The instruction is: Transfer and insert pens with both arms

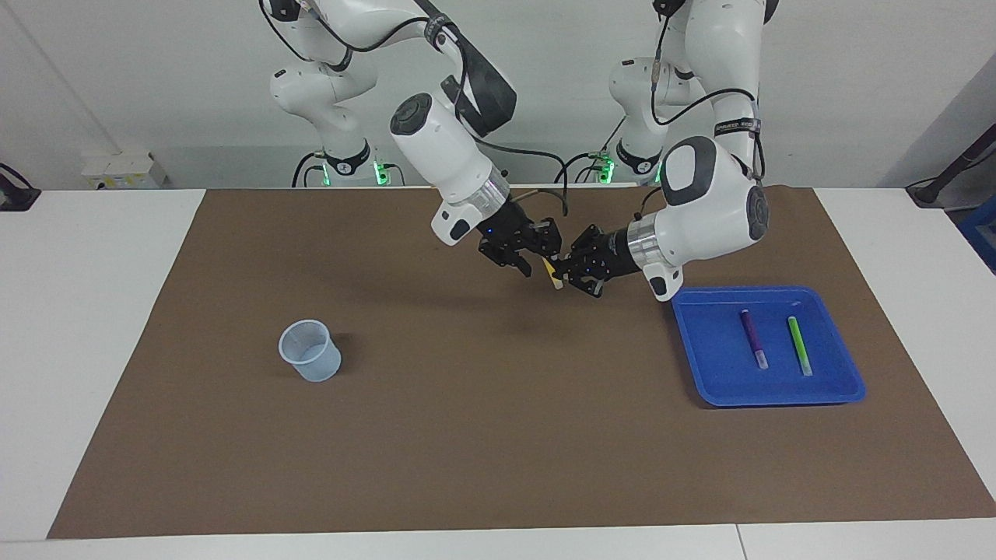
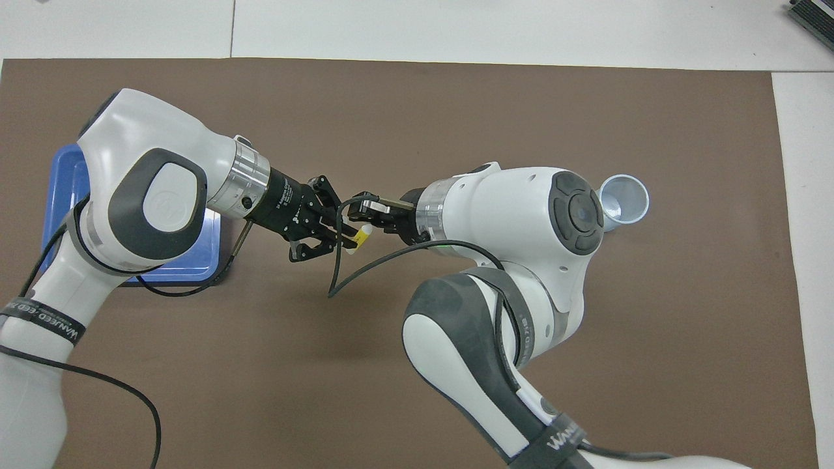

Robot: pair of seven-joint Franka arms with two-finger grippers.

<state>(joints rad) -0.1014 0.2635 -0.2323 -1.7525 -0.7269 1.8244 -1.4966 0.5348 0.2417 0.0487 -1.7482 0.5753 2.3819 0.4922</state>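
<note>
The yellow pen (image 1: 553, 274) (image 2: 360, 236) hangs in the air over the brown mat, between the two grippers. My left gripper (image 1: 566, 272) (image 2: 335, 234) is shut on it, and the pen's pale end points toward the right gripper. My right gripper (image 1: 537, 253) (image 2: 371, 210) sits just beside the pen's free end with its fingers apart, holding nothing. The purple pen (image 1: 753, 338) and the green pen (image 1: 799, 345) lie side by side in the blue tray (image 1: 778, 398); in the overhead view the left arm hides them.
A pale translucent cup (image 1: 310, 351) (image 2: 624, 200) stands upright on the mat (image 1: 498, 451) toward the right arm's end. The blue tray (image 2: 62, 189) lies toward the left arm's end. A loose black cable (image 2: 339, 273) hangs below the right wrist.
</note>
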